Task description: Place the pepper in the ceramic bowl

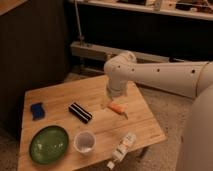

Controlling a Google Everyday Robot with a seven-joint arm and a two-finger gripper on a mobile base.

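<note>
The pepper (117,108) is a small slim orange-red piece lying on the wooden table (60,97), right of centre. The gripper (107,103) hangs from the white arm well above the pepper's left end. The ceramic bowl (48,144) is a round shallow green dish at the table's front left, well away from the gripper.
A black white-striped block (80,112) lies at the table's middle. A translucent cup (84,142) stands right of the bowl. A blue block (37,110) lies at the left. A white bottle (122,149) lies at the front right edge. A dark wall and rail stand behind.
</note>
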